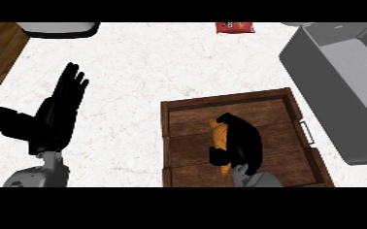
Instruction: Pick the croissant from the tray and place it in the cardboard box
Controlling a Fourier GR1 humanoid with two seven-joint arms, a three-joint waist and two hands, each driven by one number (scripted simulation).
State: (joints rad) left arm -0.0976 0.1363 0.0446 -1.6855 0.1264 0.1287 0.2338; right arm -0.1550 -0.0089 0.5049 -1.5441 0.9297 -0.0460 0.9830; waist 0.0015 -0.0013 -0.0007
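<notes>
Orange-brown croissant (219, 137), long and narrow, mostly hidden, lies in the dark wooden tray (188, 107) | right hand (242, 140) curls its black fingers round it | left hand (58, 110) rests open, fingers straight, over the white speckled surface (165, 63) | grey box (326, 73) sits just right of the tray

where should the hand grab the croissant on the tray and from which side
Across its narrow middle, from above. The croissant lies flat and lengthwise on the wooden tray, whose raised rim blocks a sideways approach. The right hand is already over it, fingers curled round it.
</notes>
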